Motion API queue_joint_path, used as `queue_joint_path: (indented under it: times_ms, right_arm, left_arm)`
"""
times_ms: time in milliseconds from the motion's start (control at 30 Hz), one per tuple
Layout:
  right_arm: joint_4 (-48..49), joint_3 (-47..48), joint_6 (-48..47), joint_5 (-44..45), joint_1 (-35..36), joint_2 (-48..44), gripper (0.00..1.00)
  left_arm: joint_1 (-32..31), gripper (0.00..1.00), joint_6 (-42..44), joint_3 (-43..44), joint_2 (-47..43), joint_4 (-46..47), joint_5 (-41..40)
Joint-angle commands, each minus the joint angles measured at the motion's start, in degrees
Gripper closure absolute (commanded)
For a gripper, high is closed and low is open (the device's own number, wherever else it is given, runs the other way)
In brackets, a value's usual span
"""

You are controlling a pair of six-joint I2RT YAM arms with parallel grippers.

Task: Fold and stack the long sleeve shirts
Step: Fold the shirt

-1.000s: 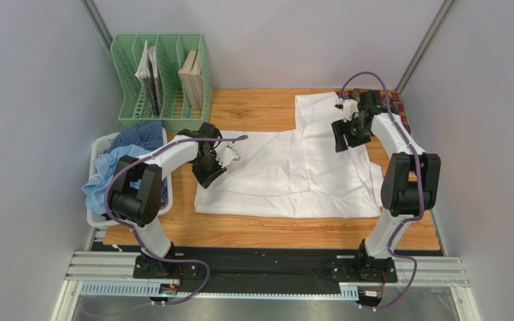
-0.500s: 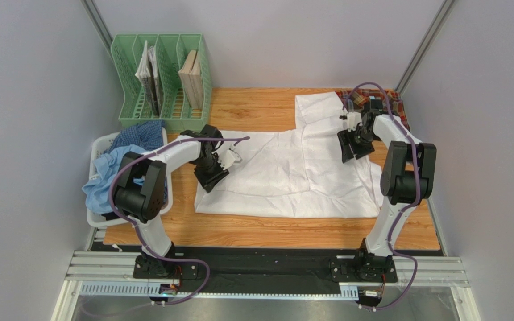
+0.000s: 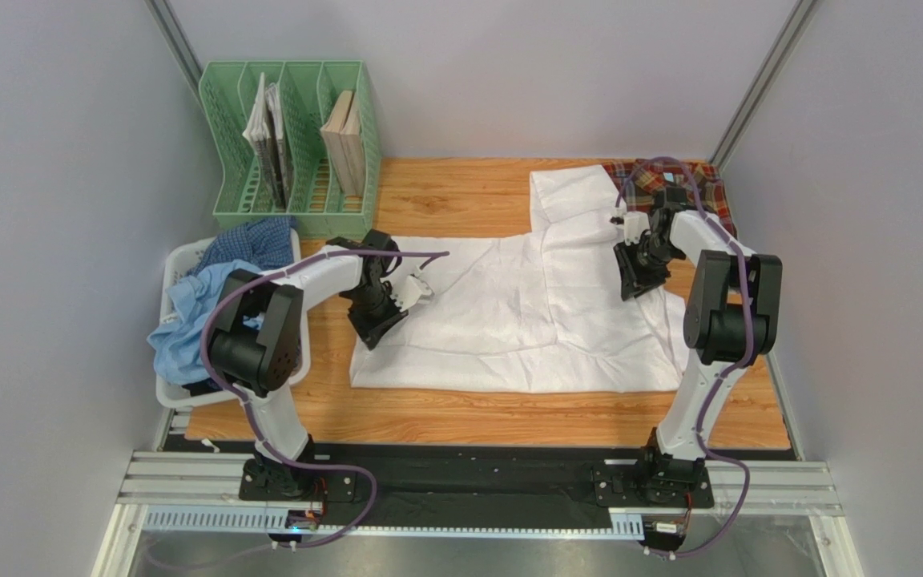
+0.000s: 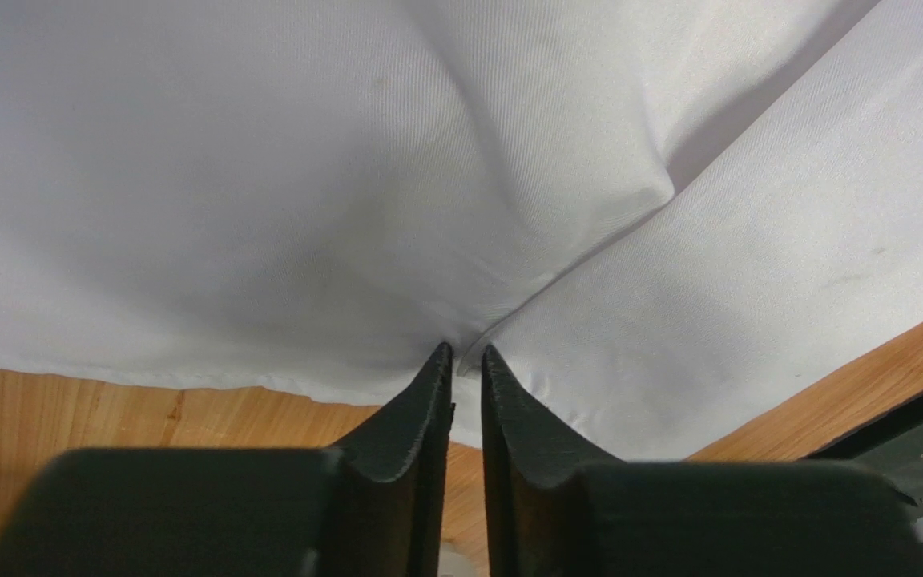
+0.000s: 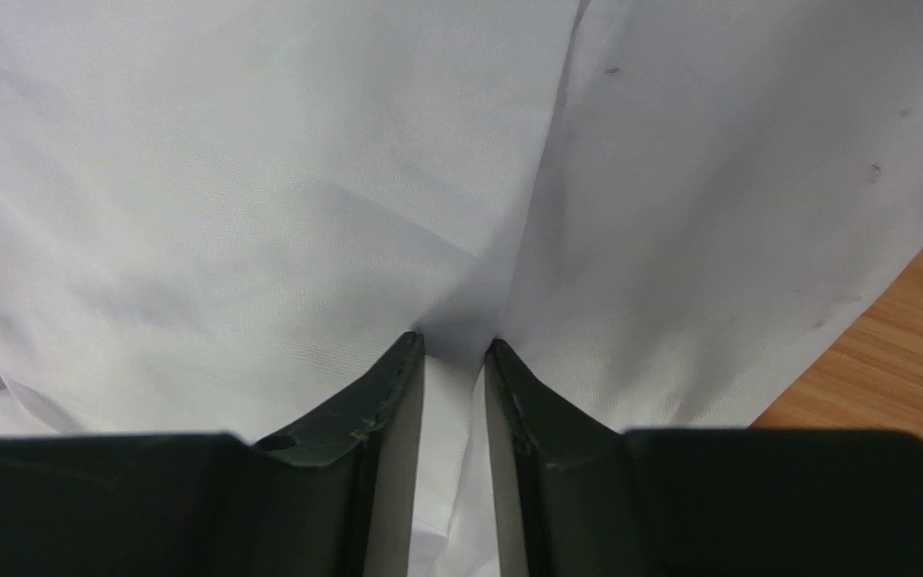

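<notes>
On the wooden worktop [image 3: 454,415], my left end effector [image 4: 464,351] pinches an edge of the white shirt [image 3: 515,313] (jaws narrow); my right end effector [image 5: 454,346] pinches a fold.

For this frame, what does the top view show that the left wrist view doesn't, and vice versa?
Top only: the whole white shirt spread flat, the right gripper down on its right part, a plaid shirt at the far right corner, a basket of blue shirts at the left, a green rack behind it.
Left wrist only: the left gripper nearly shut, pinching a fold at the shirt's edge, creases running out from the tips.
Both: the white shirt, the wooden table, the left gripper.
</notes>
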Motion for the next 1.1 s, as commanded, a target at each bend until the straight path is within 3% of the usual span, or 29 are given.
queue_joint_path:
  times_ms: [0, 67, 200, 333, 367, 400, 467, 533, 633, 667, 933, 1067]
  right_arm:
    - [0.29, 0.67, -0.26, -1.84, -0.61, -0.75, 0.76]
    - [0.03, 0.76, -0.35, -2.19, -0.7, -1.53, 0.9]
    - [-0.24, 1.11, -0.26, -2.9, -0.88, -2.5, 1.0]
    - [-0.24, 1.45, -0.09, -3.69, -1.23, -3.82, 1.0]
    - [-0.41, 1.89, 0.0, -3.86, -1.23, -3.91, 1.0]
    - [-1.63, 2.68, -0.34, -4.21, -1.32, -3.74, 0.97]
    - [-3.13, 5.49, -0.87, -5.09, -1.32, -3.83, 0.69]
    - [-3.58, 6.81, -1.23, -7.46, -1.4, -5.22, 0.36]
    - [-3.23, 12.86, 0.52, -10.71, -1.32, -4.89, 0.19]
    - [-3.14, 17.32, 1.4, -11.5, -1.4, -4.01, 0.19]
    - [0.12, 42.92, 16.78, -18.19, -1.4, 12.33, 0.2]
    - [-1.03, 48.04, 19.34, -18.19, -1.32, 18.49, 0.19]
  left_arm:
    - [0.29, 0.87, 0.1, -0.44, -2.57, -1.77, 2.41]
    - [0.29, 0.9, -0.25, 0.35, -4.16, -2.56, 2.85]
    - [0.29, 0.95, -0.08, 1.41, -5.83, -4.4, 2.67]
    - [0.29, 0.95, -0.6, 1.67, -7.24, -4.24, 0.75]
    - [0.29, 0.86, -0.95, 1.76, -7.59, -3.8, 0.13]
    - [0.29, 0.81, -1.04, 1.94, -7.68, -3.71, -0.14]
    - [0.29, 0.66, -1.31, 2.55, -8.29, -3.71, 0.12]
    - [0.29, 0.59, -1.83, 3.08, -9.09, -3.53, 0.91]
    - [0.29, 0.45, -2.19, 4.92, -10.75, -4.06, 4.42]
    - [0.29, 0.38, -2.19, 5.88, -11.45, -4.23, 5.22]
    - [0.29, 0.35, -3.59, 10.9, -11.55, -6.25, 9.62]
    - [0.29, 0.35, -3.16, 11.52, -11.9, -6.87, 9.09]
